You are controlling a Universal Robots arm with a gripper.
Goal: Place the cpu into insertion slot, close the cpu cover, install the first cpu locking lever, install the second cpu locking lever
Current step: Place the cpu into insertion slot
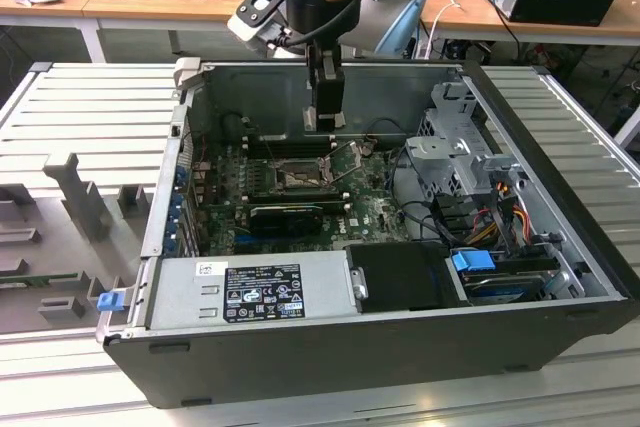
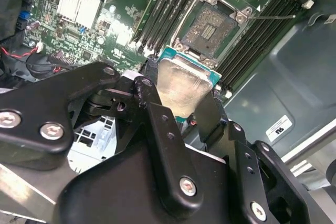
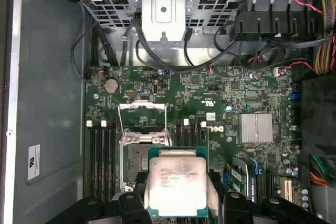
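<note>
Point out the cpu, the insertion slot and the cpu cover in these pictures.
cpu (image 3: 176, 184): first wrist view, middle of its metal top.
insertion slot (image 2: 212, 27): second wrist view, its dark centre.
cpu cover (image 3: 146, 139): first wrist view, silver bar nearest the slot.

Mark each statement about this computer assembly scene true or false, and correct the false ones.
1. The end effector grips the cpu by its edges. True.
2. The cpu sits in the insertion slot. False: the slot is bare, and the cpu is held clear of it.
3. The cpu cover is shut over the slot. False: it is swung open, away from the slot.
4. The computer case lies on its side with its open side up. True.
</note>
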